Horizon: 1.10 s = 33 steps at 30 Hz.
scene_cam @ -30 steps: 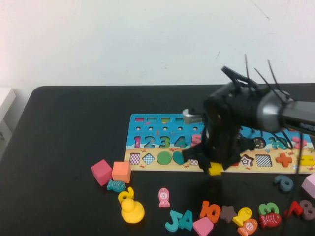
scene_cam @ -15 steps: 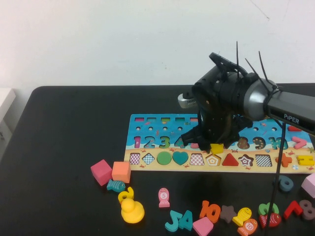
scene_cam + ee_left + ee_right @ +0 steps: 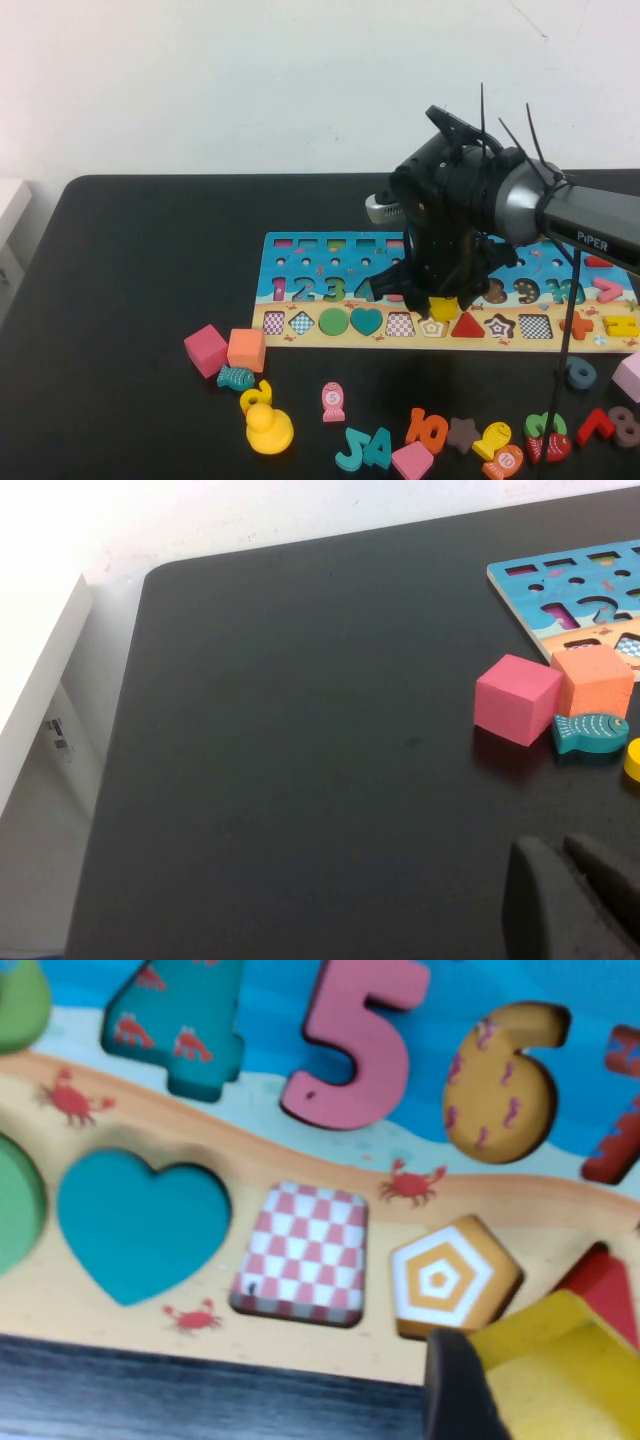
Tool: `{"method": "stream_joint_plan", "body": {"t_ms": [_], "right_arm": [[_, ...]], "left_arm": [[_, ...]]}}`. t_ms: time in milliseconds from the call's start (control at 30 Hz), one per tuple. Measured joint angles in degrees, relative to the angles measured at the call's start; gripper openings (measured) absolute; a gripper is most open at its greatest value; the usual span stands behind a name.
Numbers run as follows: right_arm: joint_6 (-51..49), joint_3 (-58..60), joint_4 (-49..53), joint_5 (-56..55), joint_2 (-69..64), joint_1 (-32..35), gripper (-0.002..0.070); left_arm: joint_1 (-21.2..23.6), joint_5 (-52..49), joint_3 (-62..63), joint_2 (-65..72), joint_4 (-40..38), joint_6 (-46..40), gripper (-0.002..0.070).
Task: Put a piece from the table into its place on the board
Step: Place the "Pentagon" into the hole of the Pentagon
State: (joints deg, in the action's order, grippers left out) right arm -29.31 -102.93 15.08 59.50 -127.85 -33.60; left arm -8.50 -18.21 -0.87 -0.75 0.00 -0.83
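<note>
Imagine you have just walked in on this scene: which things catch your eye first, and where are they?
First, the bulky right claw hanging over the middle of the long wooden board, gripping a small yellow pentagon piece just above the pale pentagon cut-out, between the checkered slot and the red triangle. Next, the loose bright shapes on the black table, notably a yellow duck. The left claw hovers apart, high over bare tabletop.
</note>
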Motion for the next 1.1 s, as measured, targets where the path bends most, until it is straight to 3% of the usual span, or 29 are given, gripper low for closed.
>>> {"method": "stream_joint_plan", "body": {"t_ms": [367,1100], "right_arm": [[-3.18,-0.22,-4.64,-0.49,-3.57,1.46,0.0377],[-3.65,-0.22,-4.57,-2.57,-3.83,2.17,0.0377]], "left_arm": [[0.0,0.0,0.0,0.0,0.0,0.0,-0.0001],[0.0,0.0,0.0,0.0,0.0,0.0,-0.0002]]}}
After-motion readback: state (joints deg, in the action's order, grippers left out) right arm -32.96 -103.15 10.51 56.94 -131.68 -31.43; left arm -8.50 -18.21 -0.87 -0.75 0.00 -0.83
